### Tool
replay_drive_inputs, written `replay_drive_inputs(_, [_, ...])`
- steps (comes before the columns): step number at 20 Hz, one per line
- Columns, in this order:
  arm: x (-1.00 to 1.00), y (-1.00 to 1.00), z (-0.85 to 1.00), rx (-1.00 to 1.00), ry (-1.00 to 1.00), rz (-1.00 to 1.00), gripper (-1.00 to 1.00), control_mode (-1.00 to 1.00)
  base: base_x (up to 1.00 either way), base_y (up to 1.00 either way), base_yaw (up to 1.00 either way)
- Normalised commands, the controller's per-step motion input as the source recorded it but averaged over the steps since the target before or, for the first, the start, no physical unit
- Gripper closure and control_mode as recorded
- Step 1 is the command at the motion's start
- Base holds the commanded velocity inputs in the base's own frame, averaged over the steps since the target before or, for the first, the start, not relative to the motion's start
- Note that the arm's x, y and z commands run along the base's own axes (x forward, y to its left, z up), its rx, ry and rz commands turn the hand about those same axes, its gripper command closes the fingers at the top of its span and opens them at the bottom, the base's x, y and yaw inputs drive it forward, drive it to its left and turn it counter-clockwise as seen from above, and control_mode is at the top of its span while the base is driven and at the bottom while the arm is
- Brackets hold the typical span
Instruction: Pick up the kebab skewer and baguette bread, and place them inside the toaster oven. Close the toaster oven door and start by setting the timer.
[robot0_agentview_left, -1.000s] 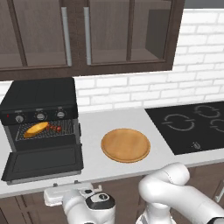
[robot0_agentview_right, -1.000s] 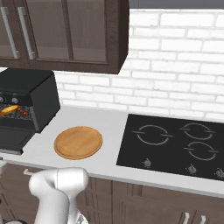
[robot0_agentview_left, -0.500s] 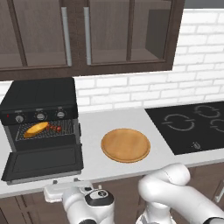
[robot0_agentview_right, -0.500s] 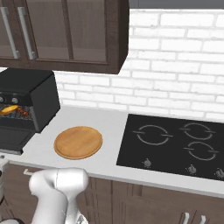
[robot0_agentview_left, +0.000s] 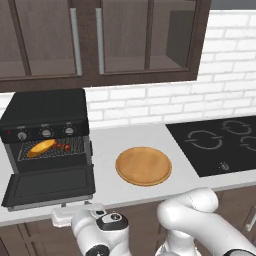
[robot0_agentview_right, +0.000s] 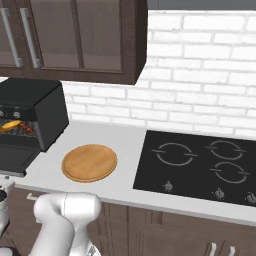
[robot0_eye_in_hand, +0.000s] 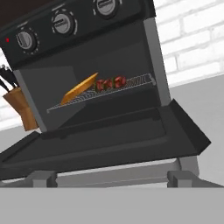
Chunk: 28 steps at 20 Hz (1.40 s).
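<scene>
Fingers (robot0_eye_in_hand: 111, 178) spread open just below the lowered toaster oven door (robot0_eye_in_hand: 105, 140) front edge

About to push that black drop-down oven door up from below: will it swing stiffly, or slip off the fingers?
The black drop-down oven door looks like a rigid flat panel hinged at the black toaster oven, so it should probably pivot rather than flex. Its smooth surface may let the fingers slide.

White brick wall (robot0_agentview_right: 200, 75) at 12 o'clock, dark glass-front cabinets (robot0_agentview_left: 100, 40) above, pale counter (robot0_agentview_right: 120, 150), cooktop (robot0_agentview_right: 200, 162) at 3 o'clock.
</scene>
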Motion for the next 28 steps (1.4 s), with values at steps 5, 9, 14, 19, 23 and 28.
replay_drive_inputs(5, [0.01,0.0,-0.32,0.0,0.0,0.0,-1.0,-1.0,0.0,0.0,0.0])
replay_drive_inputs(9, [0.14,0.0,-0.2,0.0,0.0,0.0,-1.0,-1.0,0.0,0.0,0.0])
replay_drive_inputs(14, [0.21,0.0,-0.15,0.0,0.0,0.0,-1.0,-1.0,0.0,0.0,0.0])
replay_drive_inputs(19, [0.13,0.0,-0.05,0.0,0.0,0.0,-1.0,-1.0,0.0,0.0,0.0])
replay_drive_inputs(23, [0.15,0.0,-0.02,0.0,0.0,0.0,-1.0,-1.0,0.0,0.0,0.0])
replay_drive_inputs(28, [0.25,0.0,-0.12,0.0,0.01,0.0,-1.0,-1.0,0.0,0.0,0.0])
